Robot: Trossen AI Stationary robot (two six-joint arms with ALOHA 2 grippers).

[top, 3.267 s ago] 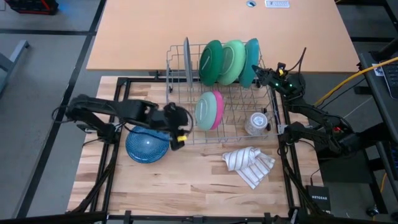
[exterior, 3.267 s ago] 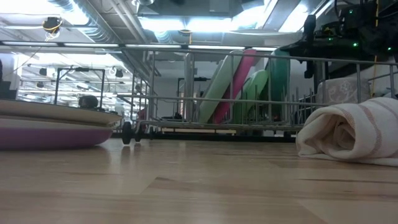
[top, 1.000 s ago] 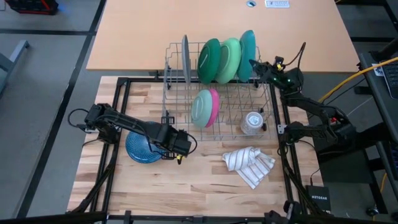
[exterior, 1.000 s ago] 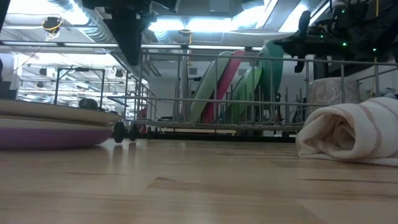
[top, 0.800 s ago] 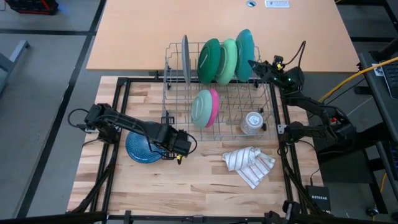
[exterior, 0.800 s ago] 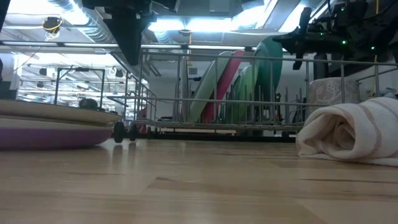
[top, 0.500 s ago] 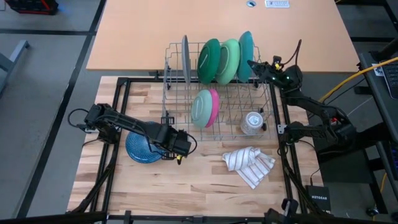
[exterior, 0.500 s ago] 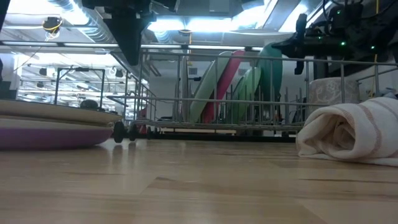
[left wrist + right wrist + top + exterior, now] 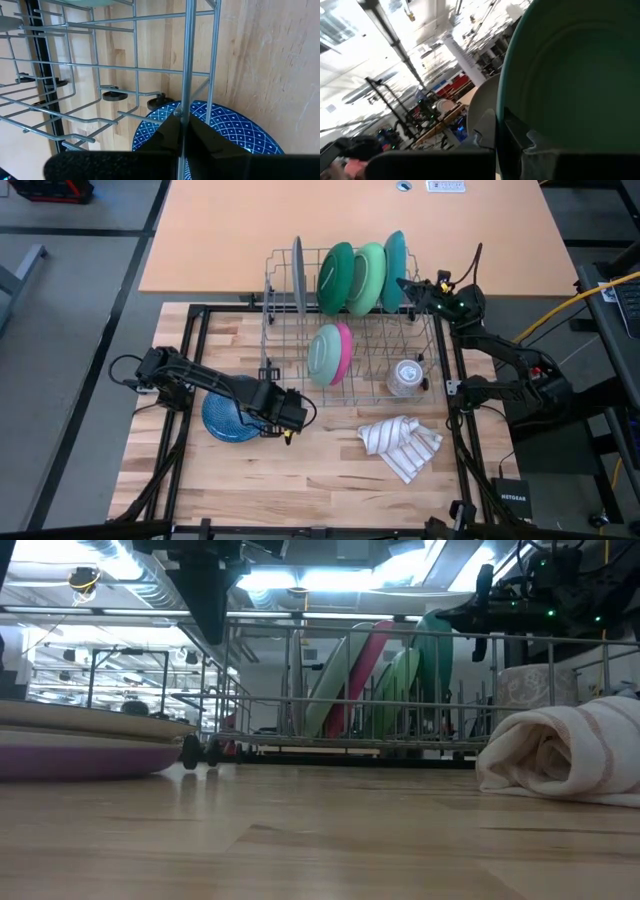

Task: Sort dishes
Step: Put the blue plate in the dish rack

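Two arms are seen at the wire rack (image 9: 352, 330). The right gripper (image 9: 408, 283) is clamped by its jaws on the teal plate (image 9: 394, 256) standing upright in the rack's far row. The left gripper (image 9: 290, 412) is stretched low above the blue plate (image 9: 228, 420) on the tabletop (image 9: 300, 470), jaws closed on a wire of the rack.

Teal plate (image 9: 396, 258), green plates (image 9: 352, 278) upright in rack; blue plate (image 9: 228, 420) flat, probably stacked.

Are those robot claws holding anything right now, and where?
The right gripper pinches the teal plate by its rim. The left gripper is clamped on a corner wire of the dish rack.
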